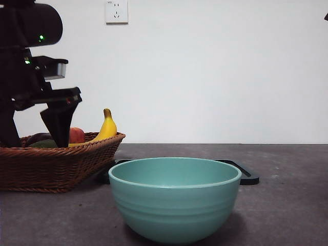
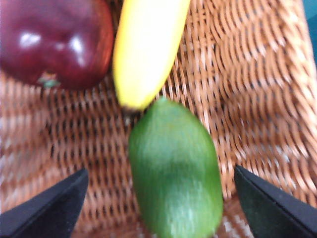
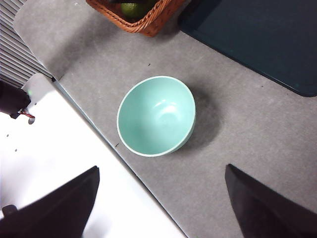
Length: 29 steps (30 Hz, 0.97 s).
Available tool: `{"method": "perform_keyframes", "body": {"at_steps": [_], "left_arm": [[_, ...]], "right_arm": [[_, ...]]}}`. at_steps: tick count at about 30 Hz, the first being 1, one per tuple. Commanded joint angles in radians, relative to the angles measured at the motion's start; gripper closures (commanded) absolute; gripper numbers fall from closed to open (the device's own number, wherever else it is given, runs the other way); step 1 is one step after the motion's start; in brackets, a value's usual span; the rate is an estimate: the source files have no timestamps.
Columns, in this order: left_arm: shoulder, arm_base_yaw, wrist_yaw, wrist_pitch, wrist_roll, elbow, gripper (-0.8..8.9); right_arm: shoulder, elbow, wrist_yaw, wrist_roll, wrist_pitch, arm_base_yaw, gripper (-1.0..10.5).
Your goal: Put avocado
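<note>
Avocado (image 2: 174, 178) is blurred up close, its lower end cut off; from the front the basket (image 1: 56, 166) rim hides most of it.

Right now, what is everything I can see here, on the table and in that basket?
avocado: one, green, lying in the basket between the left gripper's open jaws, not yet gripped
banana: one, yellow, in the basket, its tip right at the avocado
apple: one, dark red, in the basket beside the banana
wicker basket: one, brown, on the table at the left of the front view
bowl: one, pale teal, empty, on the table nearest the front camera
tray: one, dark, flat, on the table behind the bowl
table: one, dark grey
wall socket: one, white, on the wall
left gripper: black, low inside the basket
right gripper: black, open, high above the table
</note>
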Motion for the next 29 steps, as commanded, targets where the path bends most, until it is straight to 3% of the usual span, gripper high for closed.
{"method": "perform_keyframes", "body": {"at_steps": [1,6,18,29], "left_arm": [[0.038,-0.004,-0.006,0.015,0.006,0.026,3.47],[0.057,-0.004,-0.006,0.017,0.006,0.026,3.69],[0.062,-0.004,-0.006,0.001,0.002,0.026,5.77],[-0.006,-0.004,-0.004,-0.026,-0.006,0.047,5.78]], "right_arm": [[0.007,0.018,-0.001,0.010,0.009,0.005,5.4],[0.007,0.018,-0.001,0.009,0.010,0.005,5.4],[0.007,0.018,-0.001,0.009,0.010,0.005,5.4],[0.007,0.018,-0.001,0.009,0.010,0.005,5.4]]}}
